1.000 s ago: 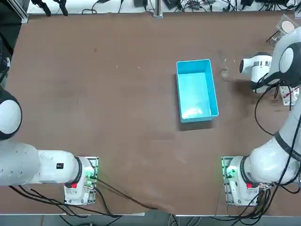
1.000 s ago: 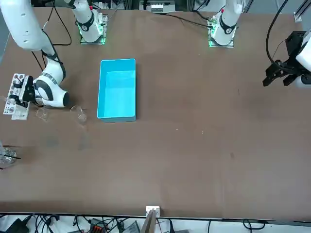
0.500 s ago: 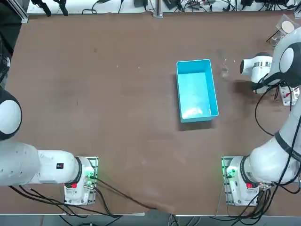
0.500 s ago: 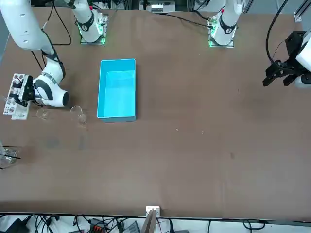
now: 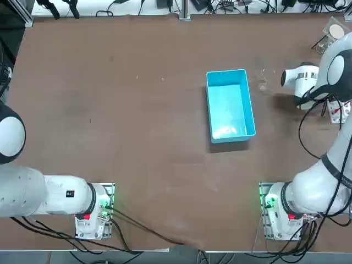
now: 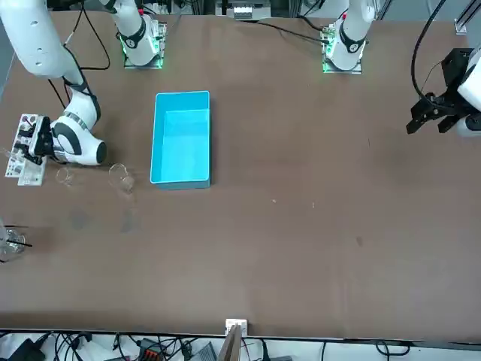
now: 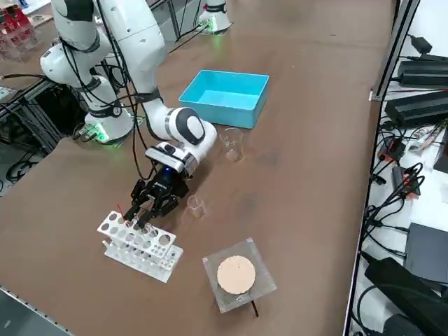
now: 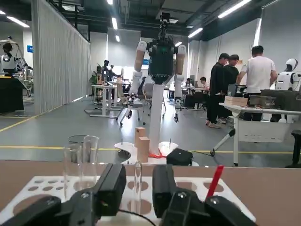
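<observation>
Glass tube (image 8: pixel 137 184) is standing in the white rack (image 8: pixel 47 184), directly between the claw's fingers. The claw (image 8: pixel 138 173) is hovering slightly open around it, with a small beaker (image 7: pixel 197 206) sitting just beside.

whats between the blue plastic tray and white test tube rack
Right side view: one small clear glass beaker near the tray, a second beaker by the rack, where the right gripper hangs.

Floor: I see a grey polished floor (image 8: pixel 42 134) with yellow lines painted across it.
Wall: a tall pale curtain (image 8: pixel 59 61) runs down one side of the hall.
Light: bright strip lights (image 8: pixel 114 23) on a dark ceiling.
Furniture: a white table (image 8: pixel 263 112) stands further back; the brown desk (image 5: pixel 137 110) is nearest me.
</observation>
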`<control>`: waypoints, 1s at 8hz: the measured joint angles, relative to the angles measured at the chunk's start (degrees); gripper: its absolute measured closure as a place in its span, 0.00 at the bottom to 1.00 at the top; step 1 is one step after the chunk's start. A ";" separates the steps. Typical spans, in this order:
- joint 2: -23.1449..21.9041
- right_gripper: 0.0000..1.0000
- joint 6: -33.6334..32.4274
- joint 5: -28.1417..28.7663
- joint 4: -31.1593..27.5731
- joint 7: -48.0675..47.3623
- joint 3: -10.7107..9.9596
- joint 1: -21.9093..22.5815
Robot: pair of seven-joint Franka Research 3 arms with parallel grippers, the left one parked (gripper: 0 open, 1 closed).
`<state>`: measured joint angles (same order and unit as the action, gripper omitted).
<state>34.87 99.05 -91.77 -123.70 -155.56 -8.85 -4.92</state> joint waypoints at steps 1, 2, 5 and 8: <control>0.00 0.63 0.18 -0.13 0.00 0.00 0.00 -0.16; 0.00 0.67 0.42 -0.31 0.00 0.00 0.00 -0.26; 0.00 0.74 0.79 -0.37 0.00 -0.01 0.00 -0.27; 0.00 0.78 0.84 -0.37 0.00 -0.01 0.00 -0.33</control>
<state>34.87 99.89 -92.14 -123.70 -155.57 -8.85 -5.25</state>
